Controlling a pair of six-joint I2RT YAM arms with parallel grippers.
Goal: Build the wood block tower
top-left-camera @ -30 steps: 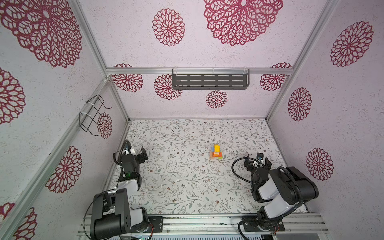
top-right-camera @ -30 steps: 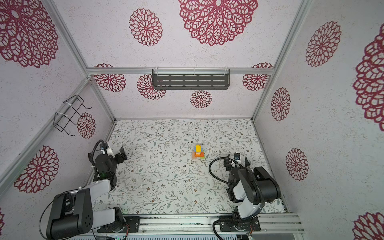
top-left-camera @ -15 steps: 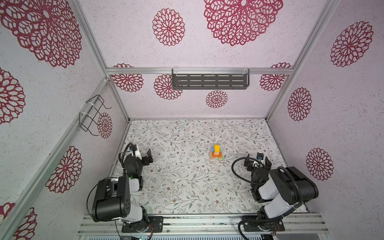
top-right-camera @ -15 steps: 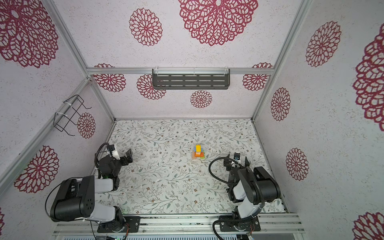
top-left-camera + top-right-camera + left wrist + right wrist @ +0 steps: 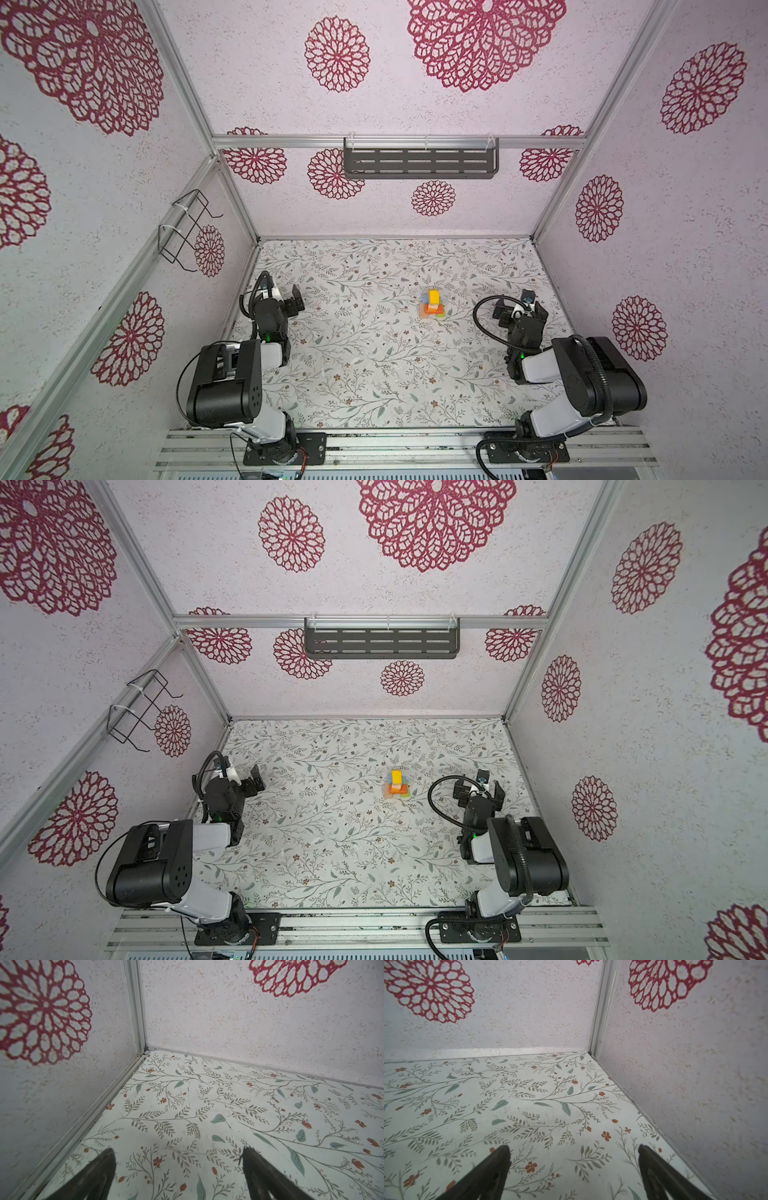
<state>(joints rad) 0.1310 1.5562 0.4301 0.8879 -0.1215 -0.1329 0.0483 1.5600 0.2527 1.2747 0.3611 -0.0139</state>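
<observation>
Compared with a second ago, the left arm is folding up higher over its base at the counter's (image 5: 374,374) front-left corner, and the left claw (image 5: 291,301) is swinging a little off the left edge toward the middle. The right arm is moving its claw a little toward the back near the right edge. Both the left claw (image 5: 176,1151) and the right claw (image 5: 574,1148) are hanging spread wide over bare counter, gripping nothing. The tower (image 5: 432,305) is standing untouched right of the counter's middle in both top views (image 5: 398,786), a yellow block (image 5: 433,296) sitting topmost, well apart from either claw.
</observation>
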